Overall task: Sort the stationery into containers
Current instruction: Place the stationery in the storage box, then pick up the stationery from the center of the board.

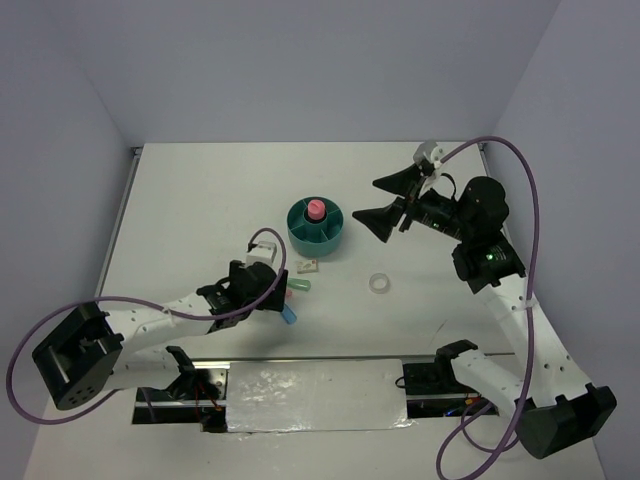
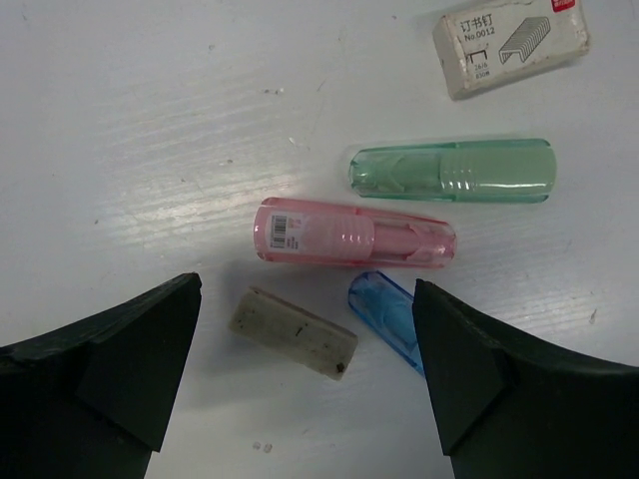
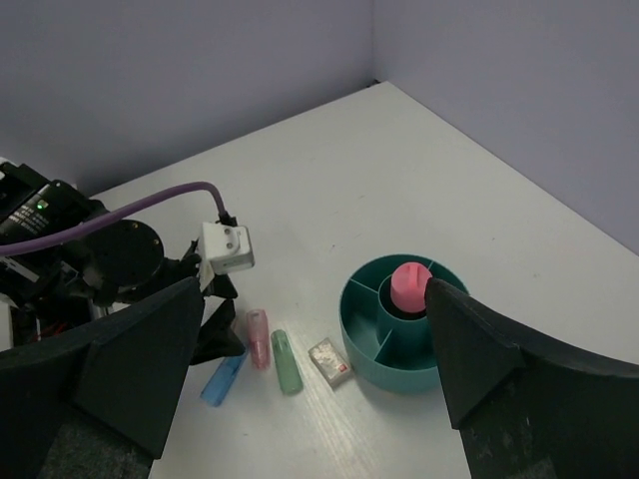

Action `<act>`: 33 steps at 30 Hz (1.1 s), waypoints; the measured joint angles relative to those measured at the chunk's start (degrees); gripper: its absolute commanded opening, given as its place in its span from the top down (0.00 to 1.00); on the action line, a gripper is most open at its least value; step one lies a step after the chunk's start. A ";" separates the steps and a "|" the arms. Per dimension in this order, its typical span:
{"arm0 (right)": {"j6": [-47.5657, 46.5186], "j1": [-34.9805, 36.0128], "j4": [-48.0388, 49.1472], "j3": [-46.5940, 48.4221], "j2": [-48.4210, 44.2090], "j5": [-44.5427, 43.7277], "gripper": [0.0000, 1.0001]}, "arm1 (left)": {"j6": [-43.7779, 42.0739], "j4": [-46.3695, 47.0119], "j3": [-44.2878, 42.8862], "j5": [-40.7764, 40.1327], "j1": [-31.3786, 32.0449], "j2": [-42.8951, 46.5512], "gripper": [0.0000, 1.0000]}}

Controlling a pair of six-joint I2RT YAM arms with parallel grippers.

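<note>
Left gripper [image 2: 308, 299] — jaws spread, grasping nothing, low over the table [image 2: 150, 120]. Between its fingers we list a pink capsule [image 2: 354, 233], a beige eraser [image 2: 293, 332] just below it, and a blue capsule [image 2: 384, 314], its far end hidden behind one finger. Beyond lie a green capsule [image 2: 451, 172] and a white staple box [image 2: 509, 42], one corner cut off.

Right gripper [image 1: 372, 200] — jaws spread, empty, high above the table, the teal organiser [image 1: 300, 238] in view. A pink tube [image 1: 316, 209] stands in its central cup; one finger hides part of the ring. A clear tape ring [image 1: 379, 284] lies apart.
</note>
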State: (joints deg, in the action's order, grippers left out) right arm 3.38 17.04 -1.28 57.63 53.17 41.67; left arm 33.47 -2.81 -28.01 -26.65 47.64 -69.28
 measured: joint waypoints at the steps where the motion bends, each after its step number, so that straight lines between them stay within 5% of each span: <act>1: 0.28 0.02 0.04 0.00 -0.13 0.22 0.02 | 0.24 -0.59 -0.20 0.33 0.00 0.00 0.01; 17: 2.14 2.34 0.46 -0.37 0.17 2.34 0.02 | 24.39 -17.77 -3.91 -5.27 0.00 1.51 0.15; 33: 1.16 5.66 -0.72 -0.37 1.46 2.05 0.03 | 40.39 -29.64 -13.57 -11.65 -0.04 -11.76 0.24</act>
State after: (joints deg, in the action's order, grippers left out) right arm 4.54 22.70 -2.00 57.25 54.63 43.72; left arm 73.87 -32.45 -41.58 -38.30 47.59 -81.03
